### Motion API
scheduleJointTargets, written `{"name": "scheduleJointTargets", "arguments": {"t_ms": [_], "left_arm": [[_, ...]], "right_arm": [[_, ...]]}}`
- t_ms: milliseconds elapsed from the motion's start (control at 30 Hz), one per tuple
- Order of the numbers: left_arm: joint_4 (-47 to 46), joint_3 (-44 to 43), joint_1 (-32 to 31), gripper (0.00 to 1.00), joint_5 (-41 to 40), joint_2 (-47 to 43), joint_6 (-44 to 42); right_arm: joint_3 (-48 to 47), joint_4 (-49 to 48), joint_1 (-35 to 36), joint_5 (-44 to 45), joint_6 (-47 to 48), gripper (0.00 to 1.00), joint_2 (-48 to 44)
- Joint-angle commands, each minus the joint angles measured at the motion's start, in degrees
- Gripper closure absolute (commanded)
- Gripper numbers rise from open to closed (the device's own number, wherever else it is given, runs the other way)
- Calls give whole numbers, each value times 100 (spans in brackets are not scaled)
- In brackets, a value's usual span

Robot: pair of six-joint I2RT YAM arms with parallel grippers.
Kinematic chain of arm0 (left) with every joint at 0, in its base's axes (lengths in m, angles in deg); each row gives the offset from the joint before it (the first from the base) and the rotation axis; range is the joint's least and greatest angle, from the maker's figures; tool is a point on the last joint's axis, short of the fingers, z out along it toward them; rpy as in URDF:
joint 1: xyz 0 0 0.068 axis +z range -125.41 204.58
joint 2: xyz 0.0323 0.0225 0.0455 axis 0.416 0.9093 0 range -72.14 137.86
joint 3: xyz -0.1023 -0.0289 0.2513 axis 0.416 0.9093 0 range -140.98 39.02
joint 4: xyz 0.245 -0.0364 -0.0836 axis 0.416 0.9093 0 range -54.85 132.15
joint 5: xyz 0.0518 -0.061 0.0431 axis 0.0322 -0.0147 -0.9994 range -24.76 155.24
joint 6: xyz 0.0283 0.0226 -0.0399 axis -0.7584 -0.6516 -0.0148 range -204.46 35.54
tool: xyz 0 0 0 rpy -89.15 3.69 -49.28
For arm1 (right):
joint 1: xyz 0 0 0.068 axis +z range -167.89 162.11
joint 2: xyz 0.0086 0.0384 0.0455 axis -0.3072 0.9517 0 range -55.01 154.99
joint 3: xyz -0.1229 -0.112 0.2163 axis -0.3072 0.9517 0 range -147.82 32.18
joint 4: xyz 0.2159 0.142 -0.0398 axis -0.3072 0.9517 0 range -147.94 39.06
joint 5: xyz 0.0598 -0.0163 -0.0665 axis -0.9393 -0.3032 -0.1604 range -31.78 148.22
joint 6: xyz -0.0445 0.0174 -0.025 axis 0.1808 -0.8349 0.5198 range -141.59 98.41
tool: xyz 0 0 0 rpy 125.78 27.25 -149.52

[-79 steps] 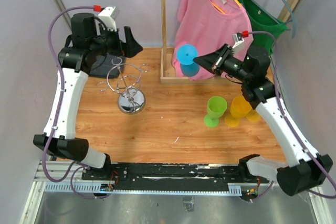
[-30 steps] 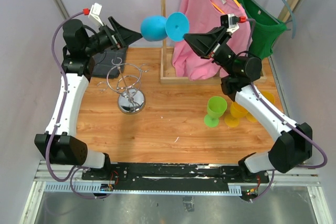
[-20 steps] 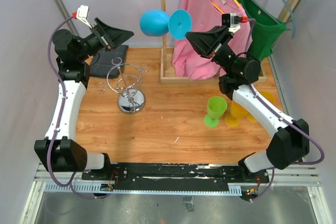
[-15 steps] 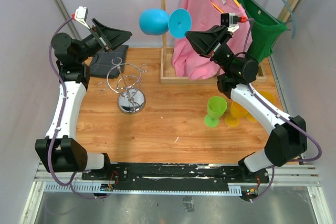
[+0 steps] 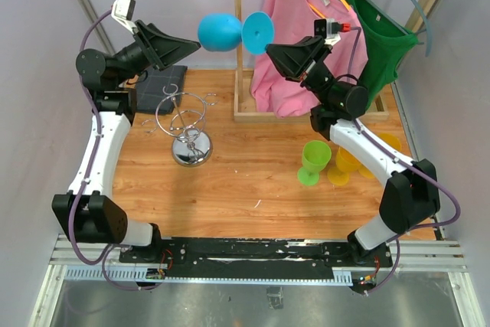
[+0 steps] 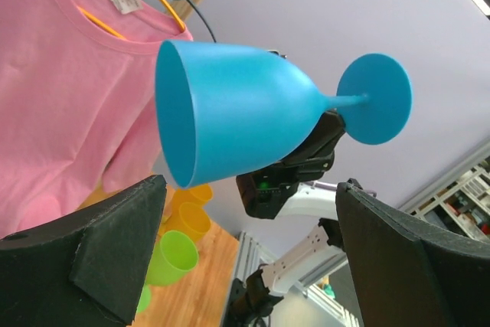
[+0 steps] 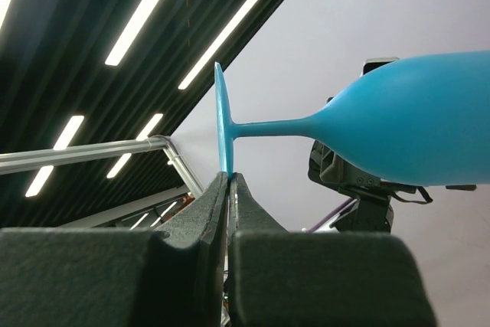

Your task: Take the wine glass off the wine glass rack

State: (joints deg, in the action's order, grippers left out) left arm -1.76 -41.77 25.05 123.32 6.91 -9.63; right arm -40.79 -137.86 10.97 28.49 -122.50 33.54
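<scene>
The blue wine glass (image 5: 218,32) hangs high in the air, lying sideways with its bowl to the left. My right gripper (image 5: 269,47) is shut on the rim of its round foot (image 7: 222,124), seen edge-on between the pads in the right wrist view. My left gripper (image 5: 191,47) is open and points at the bowl (image 6: 237,120), which lies just beyond its fingertips without touching them. The chrome wine glass rack (image 5: 189,124) stands on the table below, left of centre, with no glass on its wire arms.
A green glass (image 5: 314,160) and yellow glasses (image 5: 351,160) stand at the right. The wooden clothes rack (image 5: 239,36) with a pink shirt (image 5: 295,36) and a green shirt (image 5: 383,28) is at the back. A dark cloth (image 5: 157,86) lies behind the chrome rack.
My right gripper has lifted the blue glass from high up to higher still and shifted it slightly left. My left arm has risen and swung its open gripper toward the bowl.
</scene>
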Motion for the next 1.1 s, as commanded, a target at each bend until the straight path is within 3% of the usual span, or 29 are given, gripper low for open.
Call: {"name": "scheduleJointTargets", "arguments": {"t_ms": [0,433,800,1067], "left_arm": [[-330,-152,-108,3,124,230,-42],[-862,-437,-222,3,79,633,132],[-941,-507,-232,3,140,476,242],[-941,-420,-232,12,151,283,294]], "right_arm": [[-364,-478,73,32,-88,99,-25],[-280,-705,202,35,-131,99,153],[-181,-889,225,81,-184,99,332],[-25,-1014,225,121,-274,99,442]]}}
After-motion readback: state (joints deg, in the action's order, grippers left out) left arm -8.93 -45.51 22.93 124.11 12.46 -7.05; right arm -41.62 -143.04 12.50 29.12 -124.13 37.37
